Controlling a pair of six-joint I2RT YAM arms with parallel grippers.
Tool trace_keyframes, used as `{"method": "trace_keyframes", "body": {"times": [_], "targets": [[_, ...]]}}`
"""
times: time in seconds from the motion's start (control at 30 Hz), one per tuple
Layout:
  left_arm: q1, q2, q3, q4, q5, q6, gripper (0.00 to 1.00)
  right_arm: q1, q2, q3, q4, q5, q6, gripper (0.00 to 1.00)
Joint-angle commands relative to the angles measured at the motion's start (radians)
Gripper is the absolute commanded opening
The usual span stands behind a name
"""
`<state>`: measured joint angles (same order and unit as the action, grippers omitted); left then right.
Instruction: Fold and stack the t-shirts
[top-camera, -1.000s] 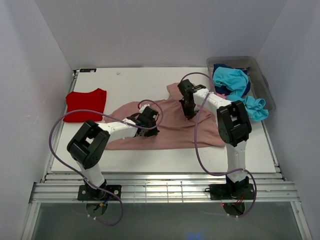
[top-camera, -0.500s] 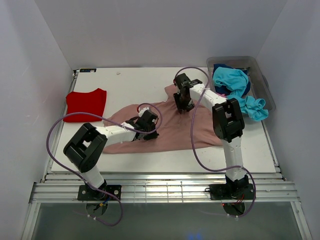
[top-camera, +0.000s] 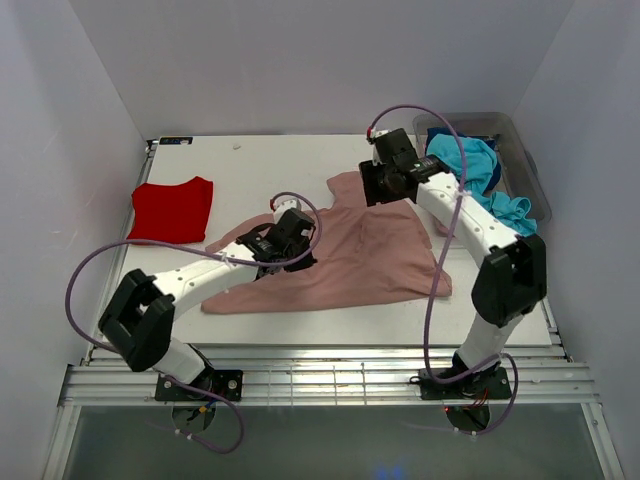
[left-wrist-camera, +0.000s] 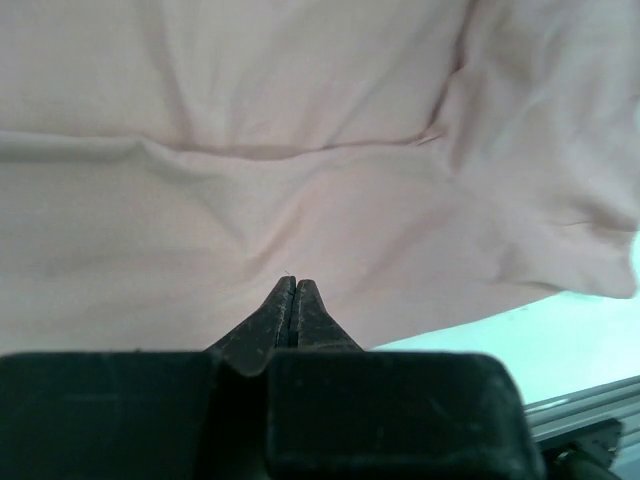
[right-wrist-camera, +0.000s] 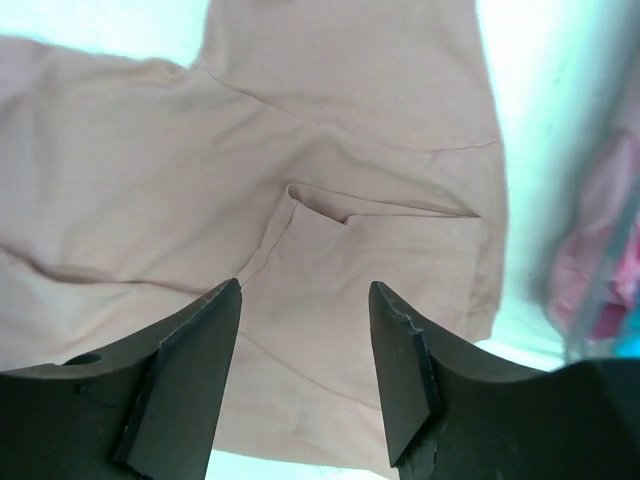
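Observation:
A large dusty-pink t-shirt (top-camera: 345, 262) lies spread and wrinkled across the middle of the table. It fills the left wrist view (left-wrist-camera: 300, 150) and the right wrist view (right-wrist-camera: 330, 180). My left gripper (top-camera: 290, 237) is above its left part, fingers (left-wrist-camera: 290, 300) pressed together, and no cloth shows between them. My right gripper (top-camera: 376, 186) hangs open above the shirt's far edge, fingers (right-wrist-camera: 195, 370) wide apart and holding nothing. A folded red t-shirt (top-camera: 172, 208) lies at the far left. Turquoise t-shirts (top-camera: 466, 162) and a navy one (top-camera: 438, 135) are piled in the bin.
A clear grey plastic bin (top-camera: 522, 150) stands at the table's back right corner, and turquoise cloth (top-camera: 510, 215) spills over its near side. Blurred bright pink cloth (right-wrist-camera: 600, 285) shows at the right in the right wrist view. White walls close in on three sides.
My right gripper has opened, let go of the pink shirt and lifted back toward the far right. The shirt now lies flatter. My left gripper has stayed shut and risen.

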<state>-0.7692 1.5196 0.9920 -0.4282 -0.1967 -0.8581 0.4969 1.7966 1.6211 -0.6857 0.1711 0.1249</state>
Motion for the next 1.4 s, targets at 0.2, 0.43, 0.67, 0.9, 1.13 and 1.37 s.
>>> {"method": "trace_keyframes", "body": {"times": [0.2, 0.43, 0.67, 0.9, 1.13, 1.37], "targets": [[-0.004, -0.161, -0.071, -0.162, -0.161, 0.014, 0.0, 0.012, -0.091, -0.311, -0.025, 0.008, 0.07, 0.08], [-0.004, -0.139, -0.228, -0.144, -0.164, -0.038, 0.0, 0.012, -0.046, -0.44, 0.018, -0.045, 0.09, 0.08], [-0.004, -0.11, -0.292, -0.149, -0.152, -0.087, 0.0, 0.038, -0.032, -0.507, 0.005, -0.065, 0.139, 0.08], [-0.005, -0.121, -0.409, -0.176, -0.15, -0.165, 0.0, 0.121, -0.085, -0.642, 0.011, -0.068, 0.209, 0.08], [-0.004, -0.151, -0.47, -0.207, -0.144, -0.206, 0.0, 0.204, -0.118, -0.696, -0.018, -0.048, 0.297, 0.08], [-0.004, -0.248, -0.466, -0.282, -0.142, -0.219, 0.0, 0.227, -0.128, -0.595, -0.089, 0.043, 0.302, 0.08]]}}
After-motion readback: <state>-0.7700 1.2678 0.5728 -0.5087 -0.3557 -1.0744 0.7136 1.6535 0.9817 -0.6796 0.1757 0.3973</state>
